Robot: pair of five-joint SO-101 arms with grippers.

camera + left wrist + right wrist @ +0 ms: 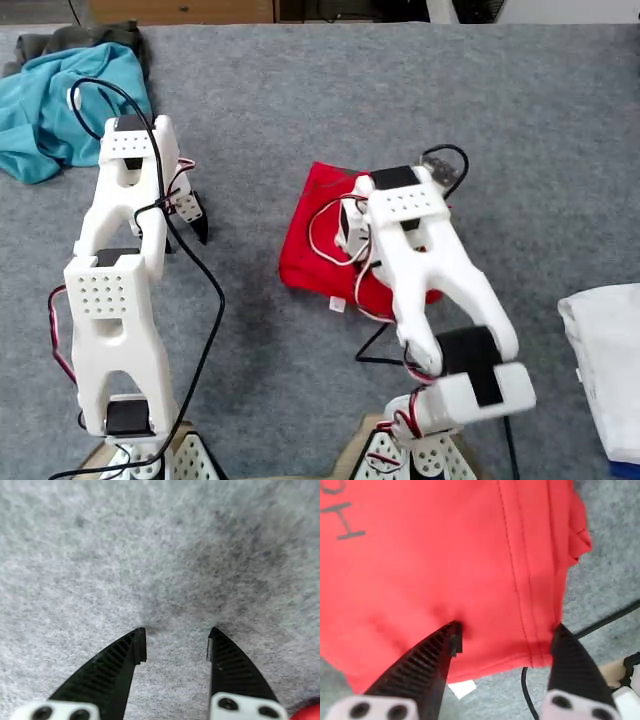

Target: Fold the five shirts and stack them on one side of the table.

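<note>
A folded red shirt (312,240) lies on the grey table cover (270,120) in the middle. My right gripper (506,632) stands open right over it, both fingertips (451,636) touching the red cloth near its hemmed edge; a white tag (462,689) pokes out beneath. Left of the shirt, my left gripper (197,225) is open just above bare cover, with nothing between its fingers (177,642). A crumpled teal shirt (55,110) lies at the far left corner with a dark shirt (80,38) behind it. A folded white shirt (610,350) sits at the right edge.
Black cables run from the right arm across the cover near the red shirt (600,625). A blue piece (625,470) shows under the white shirt at the near right corner. A wooden edge (180,10) runs along the table's far side.
</note>
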